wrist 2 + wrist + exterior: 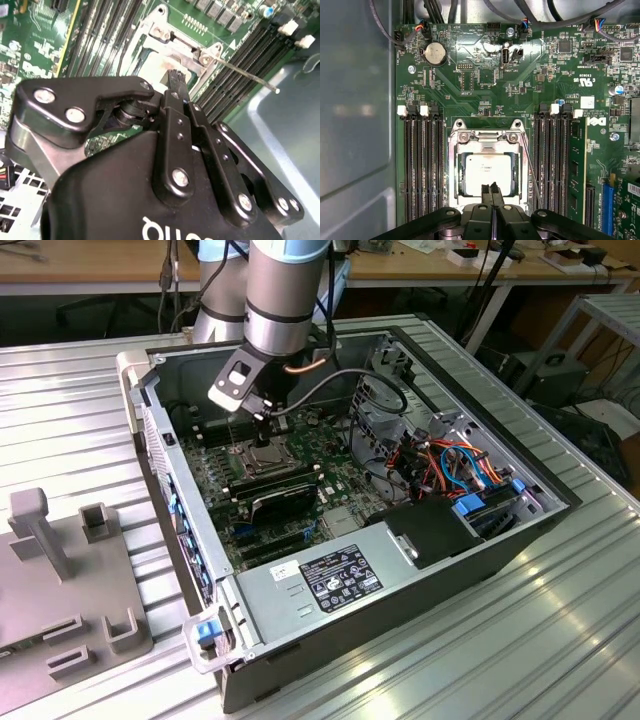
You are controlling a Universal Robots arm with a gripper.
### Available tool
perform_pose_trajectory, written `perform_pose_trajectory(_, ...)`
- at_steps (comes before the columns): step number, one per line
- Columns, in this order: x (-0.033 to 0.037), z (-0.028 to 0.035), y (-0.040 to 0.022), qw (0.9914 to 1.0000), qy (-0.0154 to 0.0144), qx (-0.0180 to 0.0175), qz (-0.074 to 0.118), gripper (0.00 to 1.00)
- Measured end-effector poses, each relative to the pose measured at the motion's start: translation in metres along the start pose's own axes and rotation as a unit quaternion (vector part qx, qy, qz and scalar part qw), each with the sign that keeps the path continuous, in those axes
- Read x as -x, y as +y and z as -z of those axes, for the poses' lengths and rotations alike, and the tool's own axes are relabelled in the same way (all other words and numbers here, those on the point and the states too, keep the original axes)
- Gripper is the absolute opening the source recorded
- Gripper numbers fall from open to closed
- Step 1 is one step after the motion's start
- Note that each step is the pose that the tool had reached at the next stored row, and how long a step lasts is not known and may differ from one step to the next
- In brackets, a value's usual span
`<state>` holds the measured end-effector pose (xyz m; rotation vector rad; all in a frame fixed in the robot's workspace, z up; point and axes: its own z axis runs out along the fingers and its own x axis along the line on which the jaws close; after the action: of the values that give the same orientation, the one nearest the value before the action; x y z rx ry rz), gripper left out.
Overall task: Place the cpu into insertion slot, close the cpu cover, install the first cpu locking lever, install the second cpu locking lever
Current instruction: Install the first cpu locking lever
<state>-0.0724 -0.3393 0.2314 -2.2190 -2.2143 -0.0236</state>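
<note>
The cpu (pixel 487 170), a dull silver square, lies in the insertion slot (pixel 487 202) between banks of black memory slots. The silvery cpu cover (pixel 454 170) frames it and looks folded down flat. A thin wire locking lever (pixel 530 167) runs along one side of the socket; in the second wrist view the lever (pixel 250 77) juts out free over the memory slots. My gripper (pixel 492 189) is shut with nothing between its fingers, its tips just over the cpu's near edge. In the exterior view the gripper (pixel 262 432) hangs right above the socket (pixel 265 457).
The open computer case (pixel 150 440) lies on a ribbed metal table. A drive cage and cable bundle (pixel 450 465) fill the exterior view's right, with the power supply (pixel 330 580) in front. A grey fixture plate (pixel 60 580) sits at the exterior view's left.
</note>
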Motion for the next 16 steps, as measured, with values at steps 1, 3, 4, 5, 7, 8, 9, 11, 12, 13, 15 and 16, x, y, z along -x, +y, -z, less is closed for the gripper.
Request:
perform_pose_trajectory(1, 0.0000, 0.0001, -0.0003, 1.00000, 0.0000, 0.0000, 0.000, 0.11)
perform_pose_trajectory(3, 0.0000, 0.0001, -0.0004, 1.00000, 0.0000, -0.0001, 0.000, 0.11)
perform_pose_trajectory(4, 0.0000, 0.0001, -0.0005, 1.00000, 0.0000, -0.0001, 0.000, 0.11)
perform_pose_trajectory(5, 0.0001, 0.0001, -0.0005, 1.00000, 0.0000, 0.0000, 0.000, 0.11)
perform_pose_trajectory(7, 0.0000, 0.0001, -0.0008, 1.00000, 0.0000, 0.0000, 0.000, 0.11)
perform_pose_trajectory(8, 0.0000, 0.0001, -0.0012, 1.00000, 0.0000, 0.0000, 0.000, 0.11)
perform_pose_trajectory(9, 0.0000, 0.0001, -0.0015, 1.00000, 0.0000, 0.0000, 0.000, 0.11)
perform_pose_trajectory(11, 0.0000, 0.0000, -0.0021, 1.00000, 0.0000, 0.0000, 0.000, 0.11)
perform_pose_trajectory(12, 0.0001, 0.0001, -0.0024, 1.00000, 0.0000, 0.0000, 0.000, 0.11)
perform_pose_trajectory(13, 0.0001, 0.0001, -0.0025, 1.00000, 0.0000, 0.0000, 0.000, 0.11)
perform_pose_trajectory(15, 0.0001, 0.0001, -0.0028, 1.00000, 0.0000, 0.0000, 0.000, 0.11)
perform_pose_trajectory(16, 0.0000, 0.0001, -0.0028, 1.00000, 0.0000, 0.0000, 0.000, 0.11)
